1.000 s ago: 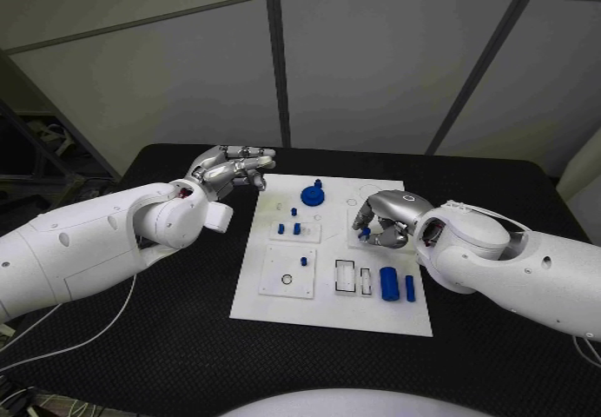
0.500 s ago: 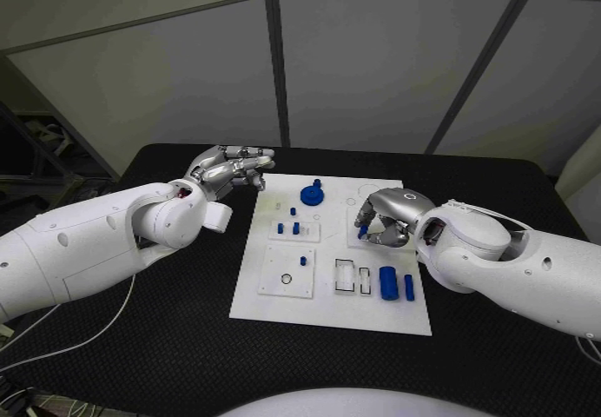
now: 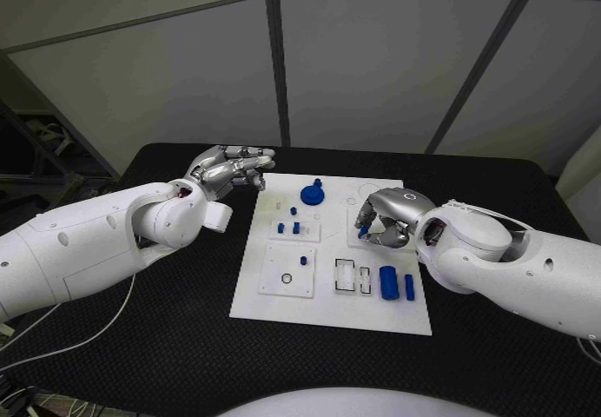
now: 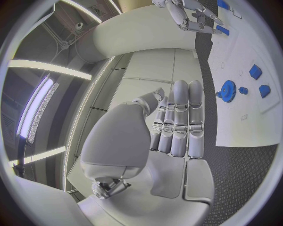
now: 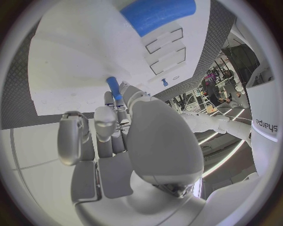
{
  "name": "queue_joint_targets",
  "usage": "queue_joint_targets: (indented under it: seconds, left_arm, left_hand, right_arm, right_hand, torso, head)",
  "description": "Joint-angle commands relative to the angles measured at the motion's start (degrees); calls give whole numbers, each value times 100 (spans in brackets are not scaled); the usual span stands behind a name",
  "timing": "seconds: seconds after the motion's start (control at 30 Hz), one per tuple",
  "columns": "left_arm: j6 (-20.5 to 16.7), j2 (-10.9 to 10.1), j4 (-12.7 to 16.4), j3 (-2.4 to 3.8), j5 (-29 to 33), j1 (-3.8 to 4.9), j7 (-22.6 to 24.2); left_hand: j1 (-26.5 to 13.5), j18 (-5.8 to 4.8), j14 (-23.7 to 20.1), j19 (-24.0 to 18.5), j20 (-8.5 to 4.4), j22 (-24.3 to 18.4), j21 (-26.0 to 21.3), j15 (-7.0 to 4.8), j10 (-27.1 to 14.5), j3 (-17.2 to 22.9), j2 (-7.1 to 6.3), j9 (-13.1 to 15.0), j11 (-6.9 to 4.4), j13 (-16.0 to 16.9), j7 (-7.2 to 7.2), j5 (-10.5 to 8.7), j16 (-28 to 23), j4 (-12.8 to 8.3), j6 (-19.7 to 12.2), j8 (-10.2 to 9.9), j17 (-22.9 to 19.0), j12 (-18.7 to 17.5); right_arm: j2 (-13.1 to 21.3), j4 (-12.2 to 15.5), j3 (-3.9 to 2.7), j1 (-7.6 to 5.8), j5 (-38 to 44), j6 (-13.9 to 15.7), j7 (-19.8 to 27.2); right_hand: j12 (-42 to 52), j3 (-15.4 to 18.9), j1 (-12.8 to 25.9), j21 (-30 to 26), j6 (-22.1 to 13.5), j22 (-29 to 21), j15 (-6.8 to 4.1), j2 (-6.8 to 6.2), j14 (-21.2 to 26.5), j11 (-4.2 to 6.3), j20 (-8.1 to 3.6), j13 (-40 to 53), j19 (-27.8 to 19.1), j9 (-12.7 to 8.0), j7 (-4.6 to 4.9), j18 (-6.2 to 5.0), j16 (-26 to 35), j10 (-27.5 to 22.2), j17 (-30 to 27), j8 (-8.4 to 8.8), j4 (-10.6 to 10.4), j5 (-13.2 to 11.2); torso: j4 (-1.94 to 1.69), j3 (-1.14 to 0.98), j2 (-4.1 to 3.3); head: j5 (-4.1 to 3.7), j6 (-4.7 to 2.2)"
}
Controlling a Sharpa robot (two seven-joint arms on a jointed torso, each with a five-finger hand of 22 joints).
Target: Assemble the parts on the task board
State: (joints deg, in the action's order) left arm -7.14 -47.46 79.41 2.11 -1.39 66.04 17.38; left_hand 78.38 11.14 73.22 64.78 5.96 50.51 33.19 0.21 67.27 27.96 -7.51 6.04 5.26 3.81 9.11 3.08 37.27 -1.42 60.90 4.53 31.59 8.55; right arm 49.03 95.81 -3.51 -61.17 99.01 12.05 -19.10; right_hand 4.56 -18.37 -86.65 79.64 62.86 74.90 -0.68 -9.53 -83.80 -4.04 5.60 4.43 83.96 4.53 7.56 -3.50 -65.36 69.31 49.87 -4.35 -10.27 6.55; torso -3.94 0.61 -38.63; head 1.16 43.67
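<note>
Head view: the white task board [image 3: 336, 291] lies in the middle of the black surface [image 3: 138, 339]. The right hand [image 3: 382, 221] sits over the board's 3 o'clock edge, fingers curled around a small blue peg [image 3: 363, 232], which it pinches above a raised white block there. At 12 o'clock on the board stands a blue gear [image 3: 312, 193]; toward 5 o'clock lie two blue cylinders [image 3: 397, 284] beside rectangular slots [image 3: 353, 277]. Small blue pegs [image 3: 289, 229] stand in a block left of centre. The left hand [image 3: 230, 169] hangs off the board's 10 o'clock corner, fingers stretched out, holding nothing.

Left wrist view: the left hand [image 4: 177, 125] has its fingers straight and side by side, holding nothing. The gear [image 4: 228, 89] and two blue pieces [image 4: 259, 80] show on the board [image 4: 247, 117] beyond, with the right hand [image 4: 191, 16] further off.

Right wrist view: the right hand [image 5: 120, 141] grips the blue peg [image 5: 113, 88] between thumb and fingertips, its tip jutting out over the board [image 5: 70, 70]. A large cylinder [image 5: 158, 13] and the slots [image 5: 166, 49] lie further on.

The likely trouble is misalignment: the peg is held near its end and looks tilted, so it could jam at the hole's rim, twist in the pinch, or slip free and roll among the loose cylinders.
</note>
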Motion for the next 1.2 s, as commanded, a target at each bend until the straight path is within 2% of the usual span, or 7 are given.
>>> queue_joint_targets:
  seconds: [0.03, 0.3, 0.47, 0.5, 0.73, 0.87, 1.2]
  left_arm:
    - [75, 3, 2, 4, 15, 7, 19]
    - [91, 6, 1, 4, 15, 6, 19]
    - [94, 8, -4, 4, 15, 5, 18]
    - [95, 8, -5, 4, 15, 5, 17]
    - [92, 10, -14, 3, 15, 0, 19]
    - [94, 15, -27, 3, 15, -6, 18]
    - [96, 27, -37, 3, 15, -26, 20]
  left_hand:
    - [-78, -72, -29, -12, 41, -7, -35, 29, -27, -24, -3, -9, 11, 4, 22, -21, -19, 4, -12, -37, -6, -19]
    - [-78, -71, -30, -12, 42, -9, -37, 29, -28, -23, 0, -9, 11, 4, 22, -20, -21, 4, -11, -37, -7, -19]
    - [-74, -71, -34, -13, 42, -11, -41, 29, -28, -22, 3, -9, 9, 4, 20, -19, -24, 3, -10, -37, -8, -19]
    - [-74, -71, -34, -13, 42, -11, -41, 29, -28, -22, 3, -9, 9, 4, 20, -19, -24, 3, -10, -37, -8, -19]
    - [-71, -70, -38, -13, 42, -15, -46, 29, -31, -22, 3, -10, 9, 4, 20, -18, -27, 0, -10, -38, -9, -20]
    - [-71, -70, -39, -13, 42, -17, -48, 29, -33, -23, 1, -10, 10, 4, 20, -17, -29, 0, -12, -40, -9, -21]
    - [-69, -70, -42, -14, 43, -20, -53, 29, -36, -23, 0, -12, 11, 4, 22, -14, -32, -2, -16, -43, -11, -23]
  right_arm:
    - [1, 22, -2, -8, -15, -46, -10]
    - [4, 24, -2, -7, 33, -41, -128]
    - [11, 36, -2, -7, 105, -17, -179]
    - [12, 42, -2, -7, 116, -2, -181]
    - [62, 152, -3, -7, 153, 109, -160]
    - [178, 364, -10, -8, 50, 206, -138]
    - [320, 866, -360, -11, -234, 435, -61]
  right_hand:
    - [62, -112, -41, 183, 133, 960, -79, 148, -17, 62, -75, 31, 284, 40, -50, 150, -90, 185, 93, -50, 35, 24]
    - [123, -334, -190, 557, 320, 1207, -174, 330, -54, 172, -175, 124, 425, 108, -116, 236, -252, 545, 281, -88, 292, 43]
    - [111, -429, -220, 617, 381, 1248, -191, 375, -53, 192, -200, 165, 445, 144, -128, 250, -282, 633, 306, -93, 446, 54]
    - [92, -492, -223, 623, 375, 1252, -192, 385, -49, 189, -205, 174, 447, 150, -125, 251, -284, 637, 303, -78, 486, -34]
    - [-7, -735, -49, 634, 364, 1264, -183, 301, -8, 178, -201, 220, 447, 187, -117, 253, -210, 637, 156, -16, 589, -137]
    - [-36, -789, -17, 639, 349, 1268, -179, 272, -5, 173, -199, 229, 448, 193, -113, 254, -208, 621, 147, 5, 621, -134]
    - [-70, -895, 25, 681, 336, 1296, -171, 235, -8, 161, -191, 246, 464, 206, -102, 264, -228, 608, 167, 30, 692, -117]
  torso:
    - [-2, -1, 0]
    - [3, -2, -3]
    - [2, -3, 1]
    - [4, -3, 1]
    - [13, -4, 6]
    - [12, -5, 12]
    - [-6, -1, 5]
  head:
    - [0, 4]
    - [2, 10]
    - [-4, 21]
    - [-3, 23]
    - [-9, -3]
    - [-13, -6]
    - [-15, -28]
